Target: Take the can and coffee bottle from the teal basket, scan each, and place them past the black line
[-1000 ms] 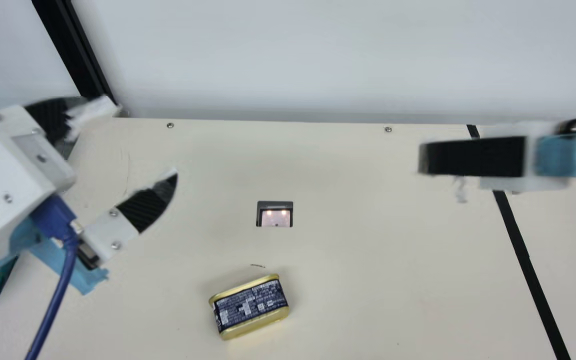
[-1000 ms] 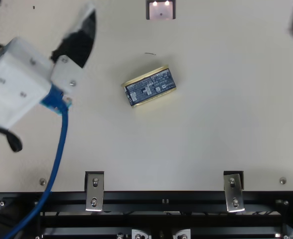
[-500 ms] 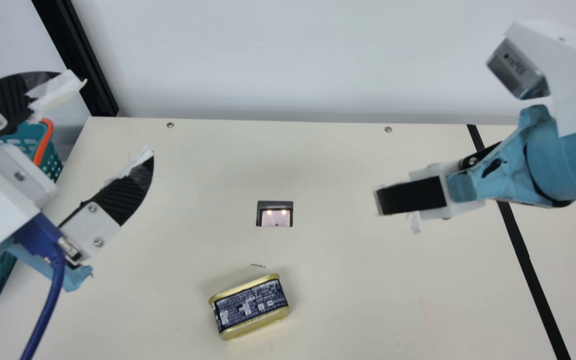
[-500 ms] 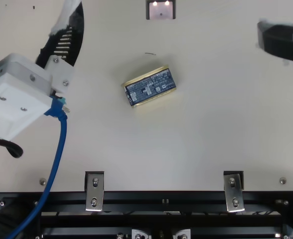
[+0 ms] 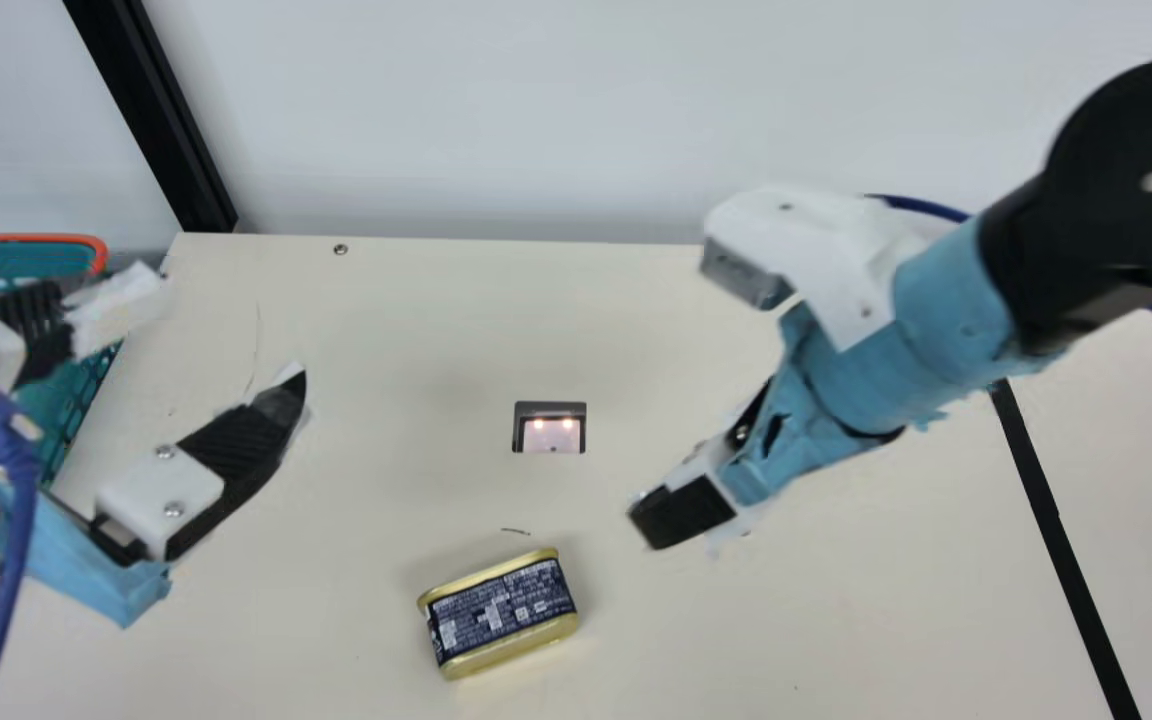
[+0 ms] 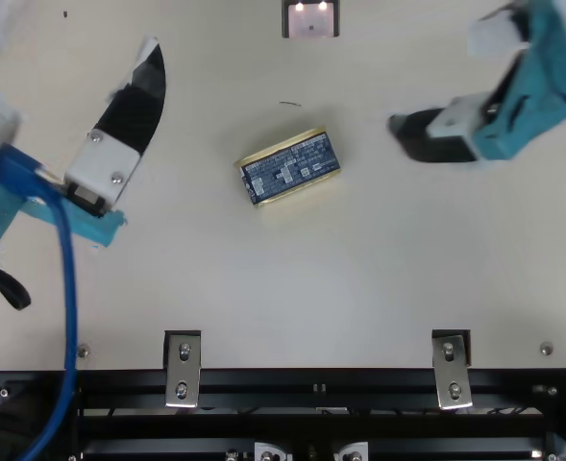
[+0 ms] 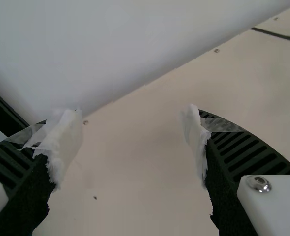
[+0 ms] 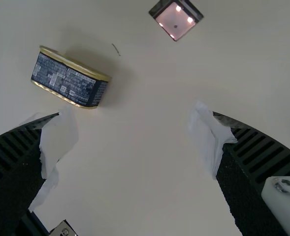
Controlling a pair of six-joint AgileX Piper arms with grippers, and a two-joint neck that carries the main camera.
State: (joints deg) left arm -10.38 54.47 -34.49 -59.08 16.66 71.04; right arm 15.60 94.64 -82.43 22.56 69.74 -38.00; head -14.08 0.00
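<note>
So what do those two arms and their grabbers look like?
The left gripper and right gripper have curved, ribbed black fingers with ragged white tape. Light-blue wrapping covers parts of both arms, beside white housings and blue cables.

- Gleams like gold-toned metal along the edges of the can (image 5: 501, 612), lower middle of the main view; smooth on its printed side.
- Looks like smooth plastic on the basket (image 5: 61, 405), left edge.
- Smooth and matt across the table (image 5: 386, 320).
- Glossy, glasslike over the scanner window (image 5: 551, 436), centre.
- Clothlike, matt on the blue wrap (image 5: 951, 290), right.
- Ribbed, dull black on the fingers (image 7: 243, 152), left wrist view's lower corners.
- Silvery metal on the brackets (image 6: 182, 370), bottom of the top view.
</note>
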